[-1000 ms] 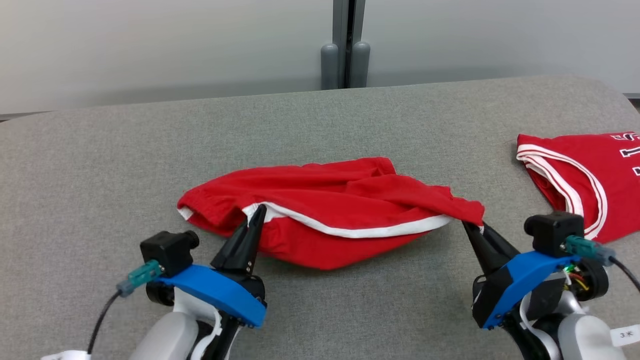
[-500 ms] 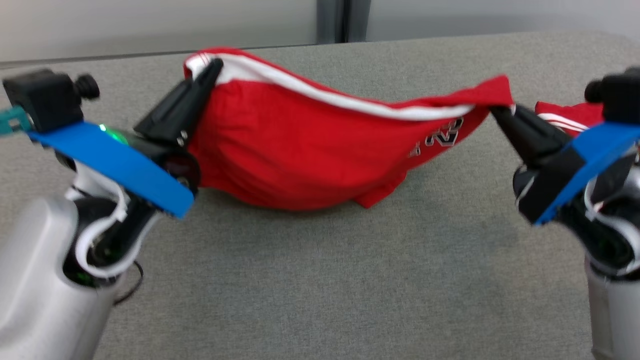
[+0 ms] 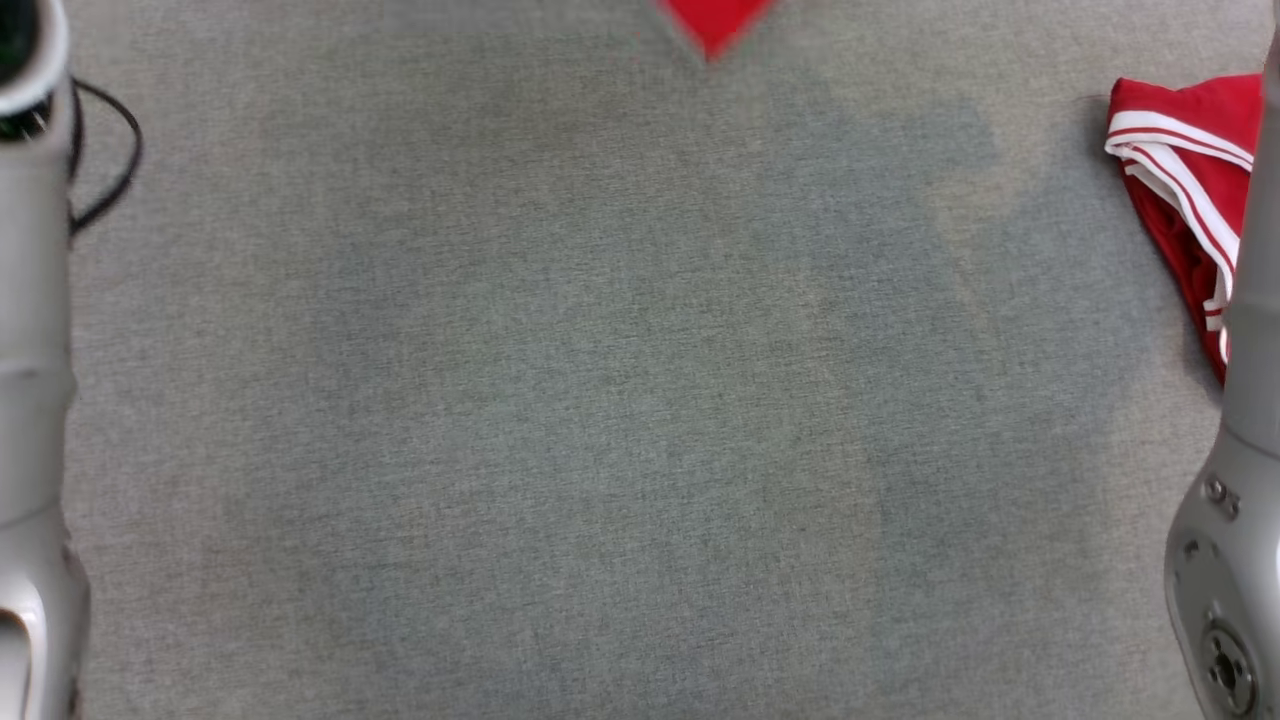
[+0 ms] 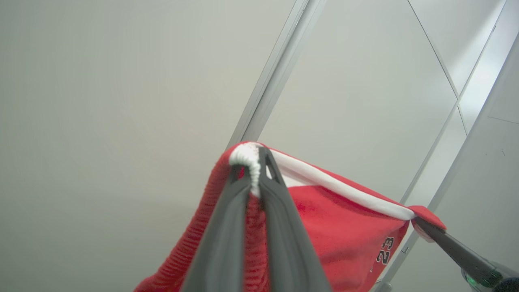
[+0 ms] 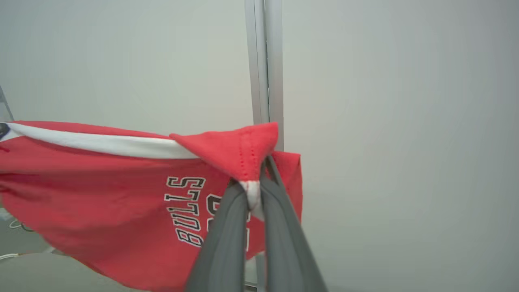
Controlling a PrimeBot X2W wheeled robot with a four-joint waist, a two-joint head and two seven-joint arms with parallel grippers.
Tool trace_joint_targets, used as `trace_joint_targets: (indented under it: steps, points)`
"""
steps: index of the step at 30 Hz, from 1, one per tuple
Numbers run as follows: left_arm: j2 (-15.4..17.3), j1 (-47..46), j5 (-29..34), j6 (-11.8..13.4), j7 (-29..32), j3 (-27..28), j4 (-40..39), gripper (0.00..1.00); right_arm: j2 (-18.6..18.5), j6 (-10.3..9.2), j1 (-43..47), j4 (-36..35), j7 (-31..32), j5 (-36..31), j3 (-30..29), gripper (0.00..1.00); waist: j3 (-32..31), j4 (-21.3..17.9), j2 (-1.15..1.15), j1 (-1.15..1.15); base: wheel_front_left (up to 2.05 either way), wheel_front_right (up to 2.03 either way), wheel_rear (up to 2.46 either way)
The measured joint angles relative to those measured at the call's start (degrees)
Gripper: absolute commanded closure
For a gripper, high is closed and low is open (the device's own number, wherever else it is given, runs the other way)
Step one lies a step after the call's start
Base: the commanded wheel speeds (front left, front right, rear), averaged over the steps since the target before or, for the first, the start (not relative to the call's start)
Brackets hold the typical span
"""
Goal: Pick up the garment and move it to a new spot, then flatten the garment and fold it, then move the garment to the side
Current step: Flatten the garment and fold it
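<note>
Red basketball jersey with white trim hangs stretched in the air above the grey fabric tabletop. My left gripper and right gripper each pinch an upper corner, fingers clamped shut. I should lower it level and taut onto the bare middle

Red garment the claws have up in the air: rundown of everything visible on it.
The garment is soft red fabric with a white band along its top edge, a ribbed red edge at one end, and black-and-white lettering: BULLS and 23. It hangs stretched between the left claw, shut on the ribbed, white-trimmed end, and the right claw, shut on a folded red corner. Its middle sags; the head view catches one red tip over the grey table, apparently not touching it.
</note>
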Motion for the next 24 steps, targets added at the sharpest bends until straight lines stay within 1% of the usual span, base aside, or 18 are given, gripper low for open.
trace_joint_targets:
  steps: [2,5,7,10,15,18,19,22,24]
  points:
    - [-0.2,-2.0,0.9,-0.6,-3.0,0.2,1.7,1.00,0.1,0.02,-1.7,1.7,-3.8,-0.5,0.2,1.00,0.1,-0.3,0.00,-0.01,0.00,0.00,0.00]
    - [-0.9,-1.9,0.6,-1.0,-6.3,0.1,3.7,1.00,-0.1,0.02,-1.4,4.5,-6.4,-0.5,2.1,1.00,-0.2,-0.5,0.00,-0.01,0.00,0.00,0.00]
    - [-0.8,0.7,0.3,-1.1,-7.2,-1.3,4.7,1.00,-0.8,0.01,0.9,6.2,-6.6,-0.3,4.0,1.00,-0.4,-0.5,0.00,-0.02,0.00,0.00,0.00]
    - [-1.0,7.4,-0.3,-1.2,-9.8,-3.9,6.1,1.00,-2.0,0.00,7.6,8.6,-6.7,0.9,6.6,1.00,-0.9,-0.5,0.00,-0.02,0.00,0.00,0.00]
    - [-0.6,20.6,-0.9,-1.3,-14.7,-11.2,7.4,1.00,-4.0,-0.03,20.9,11.3,-4.8,3.8,10.1,1.00,-2.4,-0.2,0.00,-0.02,0.00,0.00,0.00]
    - [1.3,27.9,1.6,-1.3,-16.2,-16.4,9.9,1.00,-5.8,-0.03,28.2,11.6,-2.8,5.9,11.9,1.00,-3.7,0.1,0.00,-0.03,0.00,0.00,0.00]
    - [1.4,30.2,1.4,-1.3,-16.7,-17.2,10.6,1.00,-6.5,-0.03,30.4,11.5,-1.4,6.6,12.9,1.00,-4.2,0.1,0.00,-0.03,0.00,0.00,0.00]
    - [1.3,36.2,1.7,-1.5,-17.7,-19.0,11.5,1.00,-8.2,0.01,37.4,10.5,2.4,8.0,13.5,1.00,-6.2,0.3,0.00,-0.03,0.00,0.00,0.00]
    - [1.6,40.1,2.3,-1.6,-18.1,-19.7,11.4,1.00,-9.1,0.03,41.4,8.7,5.0,8.2,13.1,1.00,-7.8,0.5,0.00,-0.03,0.00,0.00,0.00]
